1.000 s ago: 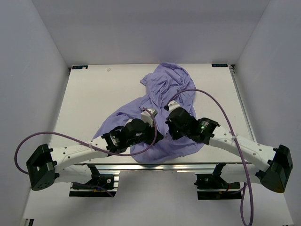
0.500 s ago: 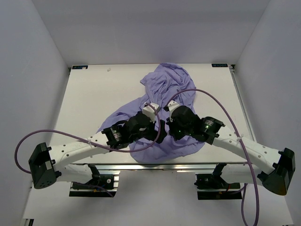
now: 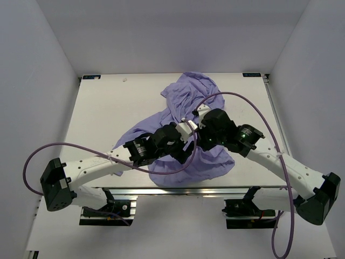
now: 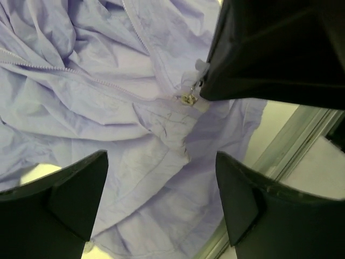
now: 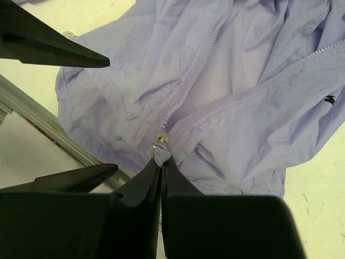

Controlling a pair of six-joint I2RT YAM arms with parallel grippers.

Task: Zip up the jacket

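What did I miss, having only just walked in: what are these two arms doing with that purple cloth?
Two robot arms are working on a lavender jacket that lies crumpled on the table. The right tool is shut on the zipper pull, held up over the middle of the jacket. The left tool hangs open right beside it, holding nothing. Above the pull the two rows of teeth run apart, so the jacket is not yet zipped.
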